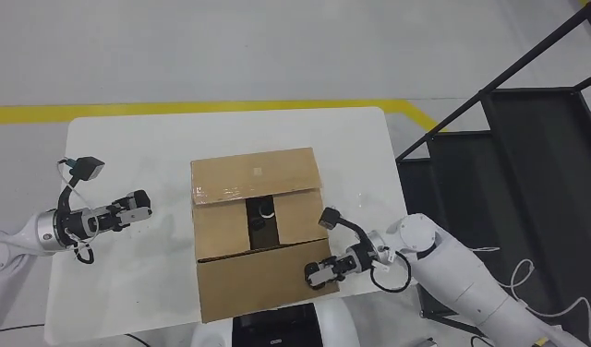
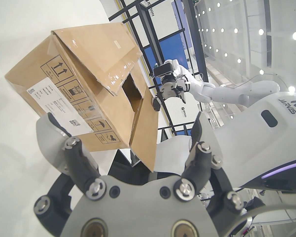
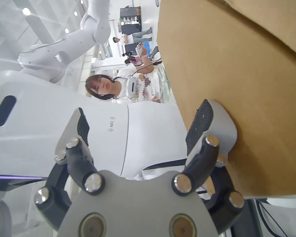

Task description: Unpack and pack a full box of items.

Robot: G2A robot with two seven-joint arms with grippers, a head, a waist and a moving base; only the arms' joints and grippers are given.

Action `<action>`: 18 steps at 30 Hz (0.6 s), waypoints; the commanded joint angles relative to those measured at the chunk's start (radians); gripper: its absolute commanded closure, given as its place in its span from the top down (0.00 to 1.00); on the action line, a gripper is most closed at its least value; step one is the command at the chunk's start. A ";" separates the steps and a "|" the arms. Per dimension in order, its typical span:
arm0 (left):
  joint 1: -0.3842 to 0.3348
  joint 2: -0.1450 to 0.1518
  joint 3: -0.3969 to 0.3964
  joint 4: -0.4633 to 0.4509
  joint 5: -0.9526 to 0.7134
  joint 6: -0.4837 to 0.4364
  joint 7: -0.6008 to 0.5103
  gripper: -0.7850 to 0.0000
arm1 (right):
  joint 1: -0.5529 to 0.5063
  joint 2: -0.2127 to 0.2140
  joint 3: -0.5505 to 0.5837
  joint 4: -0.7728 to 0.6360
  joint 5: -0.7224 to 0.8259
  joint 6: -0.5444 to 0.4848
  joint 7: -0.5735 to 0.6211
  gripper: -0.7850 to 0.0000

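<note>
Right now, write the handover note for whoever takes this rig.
Left gripper: open, empty, beside the box, clear of it.
Right gripper: open, empty, one finger against the near flap.
Things: box in the middle of the table; near flap folded outward, far flap and inner flaps partly covering the opening.
Done: near flap opened.
Left: other flaps, all unpacking, repacking.

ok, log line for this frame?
box on table, flaps part-open | left gripper open, apart from box | right gripper open, at near flap edge
</note>
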 commanded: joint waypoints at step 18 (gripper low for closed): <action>0.000 0.000 0.000 0.000 0.000 0.000 0.000 1.00 | -0.166 0.005 0.057 0.007 -0.564 -0.300 -0.530 1.00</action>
